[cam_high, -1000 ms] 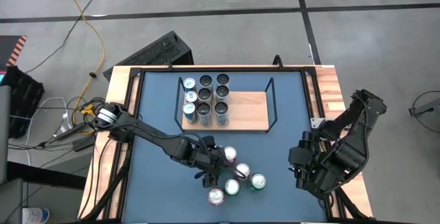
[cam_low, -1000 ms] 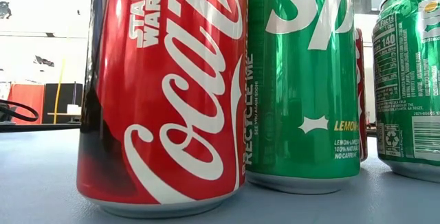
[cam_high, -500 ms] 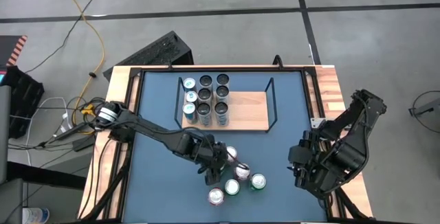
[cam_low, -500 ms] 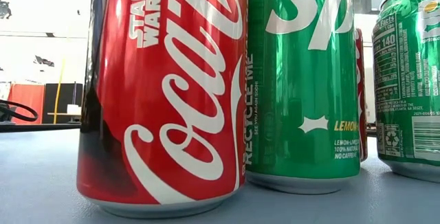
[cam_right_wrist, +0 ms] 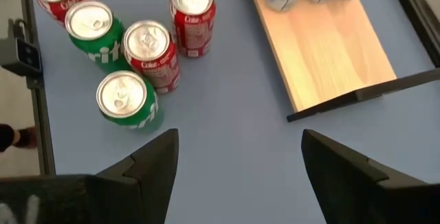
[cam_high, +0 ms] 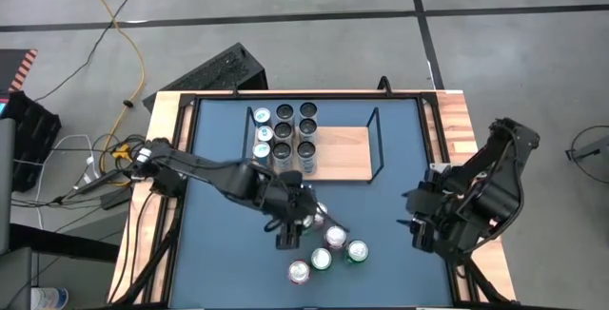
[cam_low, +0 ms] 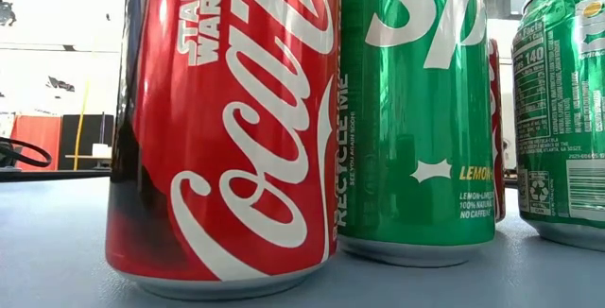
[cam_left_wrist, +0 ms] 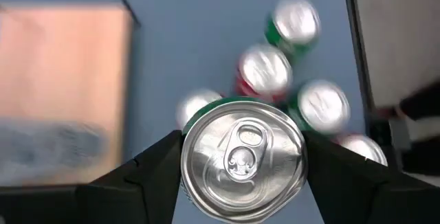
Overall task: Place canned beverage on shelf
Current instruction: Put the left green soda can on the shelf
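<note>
Left gripper (cam_left_wrist: 242, 176) closed around a green can (cam_left_wrist: 242, 157), one dark finger (cam_left_wrist: 155, 165) pressed on each side just under the silver top, the can upright between them. Held over the blue table (cam_high: 219, 253), at the near group of loose cans, between that group and the shelf. Just past the held can, five more standing together: three red cans (cam_left_wrist: 265, 73) and two green ones, close beside each other, none touching the gripper. Farther off, the shelf (cam_high: 347, 153), a light wood board with a thin black wire frame, toward the far middle of the table, its left half filled with nine upright cans (cam_high: 285, 139) in rows, its right half bare wood. Right gripper (cam_right_wrist: 237, 159) partly open and holding nothing, off at the right side of the table, well apart from cans and shelf.
</note>
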Tool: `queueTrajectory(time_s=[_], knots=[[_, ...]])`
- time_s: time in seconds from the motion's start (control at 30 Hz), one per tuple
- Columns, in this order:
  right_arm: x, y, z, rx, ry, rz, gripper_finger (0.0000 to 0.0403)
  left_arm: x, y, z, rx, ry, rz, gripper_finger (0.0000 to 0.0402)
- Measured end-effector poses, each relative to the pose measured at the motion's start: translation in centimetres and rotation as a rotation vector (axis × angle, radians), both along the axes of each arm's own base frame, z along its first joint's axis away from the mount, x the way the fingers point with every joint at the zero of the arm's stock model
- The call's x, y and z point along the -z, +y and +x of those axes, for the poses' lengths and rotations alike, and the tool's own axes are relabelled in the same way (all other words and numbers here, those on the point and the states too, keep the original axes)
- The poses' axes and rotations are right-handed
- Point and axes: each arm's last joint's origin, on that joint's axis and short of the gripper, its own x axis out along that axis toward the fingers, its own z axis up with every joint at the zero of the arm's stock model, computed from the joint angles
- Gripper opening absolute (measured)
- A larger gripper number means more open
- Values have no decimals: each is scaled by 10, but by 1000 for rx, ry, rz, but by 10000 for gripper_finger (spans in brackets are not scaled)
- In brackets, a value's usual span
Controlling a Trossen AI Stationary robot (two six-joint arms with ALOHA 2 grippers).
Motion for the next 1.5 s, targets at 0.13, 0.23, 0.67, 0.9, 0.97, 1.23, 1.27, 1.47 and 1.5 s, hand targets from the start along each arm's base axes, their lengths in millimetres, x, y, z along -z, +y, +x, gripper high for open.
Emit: queueTrajectory(time_s=[0.13,0.23,0.67,0.9,0.97,1.23,1.27,1.47,1.5], knots=[[-1,-1,0,4,-18,-13,292,-43,25,-3,-16,-125,64,243],[-1,-1,0,2,-19,-17,292,-69,47,-7,-32,-205,136,243],[-3,-11,8,60,-41,-29,292,-92,173,5,-113,-393,285,243],[-2,-16,12,106,-47,-17,292,-54,214,34,-28,-320,278,243],[-2,-17,13,117,-47,-15,292,-43,225,41,-24,-296,272,243],[-2,-22,18,150,-46,-13,292,4,245,68,31,-186,302,242],[-2,-23,18,154,-46,-13,292,9,246,71,40,-173,308,242],[-2,-26,21,175,-46,-11,292,41,251,86,65,-97,303,242],[-2,-26,21,178,-47,-10,292,45,252,88,66,-88,300,242]])
